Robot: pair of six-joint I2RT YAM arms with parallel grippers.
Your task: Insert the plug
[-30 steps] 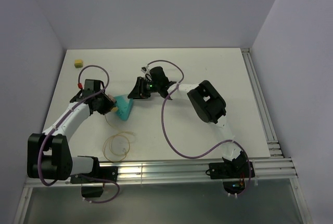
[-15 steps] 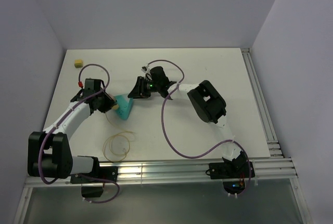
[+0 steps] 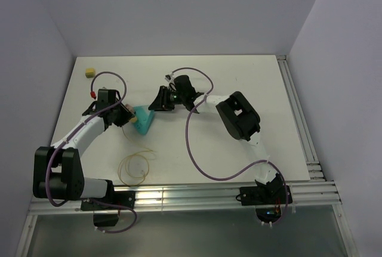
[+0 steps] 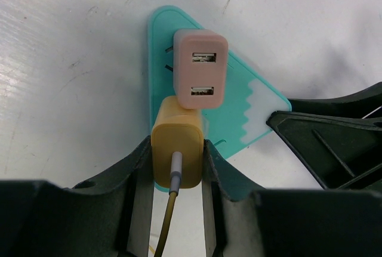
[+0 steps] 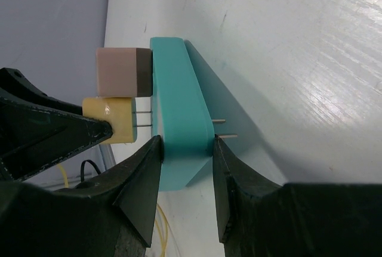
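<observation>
Table (image 3: 250, 78), left half, about midway between the near and far edges: a teal wedge-shaped block (image 5: 176, 90) is held at a tilt. The right gripper (image 5: 185, 149) is closed on this block, one finger pressed against each broad face. The left gripper (image 4: 176, 157) is clamped on the plug (image 4: 177, 138), the yellow body wedged between both fingers. The plug sits against the block's left-hand face, directly below a pink two-port adapter (image 4: 201, 69) already seated in the same face and touching it at its lower edge. In the right wrist view, the plug's two metal prongs (image 5: 143, 113) reach the block's face, but a gap remains between the yellow body and the block, so the prongs are exposed. Two thin pins (image 5: 219, 121) protrude from the block's opposite face; it cannot be told which body they belong to. A pale-yellow cable (image 4: 170, 206) leaves the rear of the plug, and its slack lies coiled on the table towards the near edge. A small yellow cube (image 3: 90, 73) rests at the far left corner, well apart from both grippers.
</observation>
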